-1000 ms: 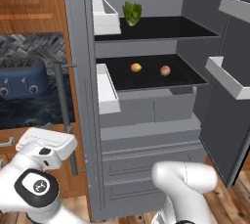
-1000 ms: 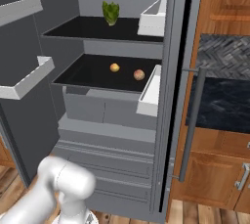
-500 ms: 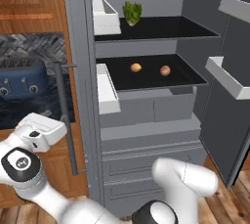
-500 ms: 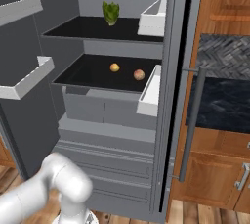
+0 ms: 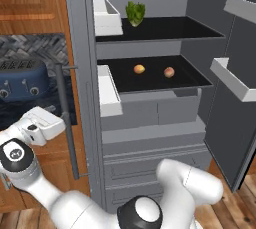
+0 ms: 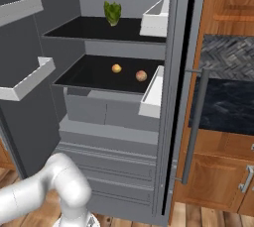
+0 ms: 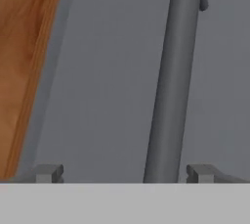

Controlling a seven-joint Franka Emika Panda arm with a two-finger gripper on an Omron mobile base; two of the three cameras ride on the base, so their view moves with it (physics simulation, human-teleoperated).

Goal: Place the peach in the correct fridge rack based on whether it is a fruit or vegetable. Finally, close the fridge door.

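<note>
Peach (image 5: 169, 72) on fridge rack (image 5: 150, 83) w/ orange fruit (image 5: 139, 69); gripper (image 7: 124, 174) prob. open.

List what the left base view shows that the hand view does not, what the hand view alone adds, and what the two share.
Left base view alone: the peach lying on the lower fridge rack beside a yellower fruit, a leafy green on the upper rack, white bins, and a blue toaster.
Hand view alone: the open gripper, its fingers either side of the bar.
Both: the grey vertical door handle and wooden cabinet.
</note>
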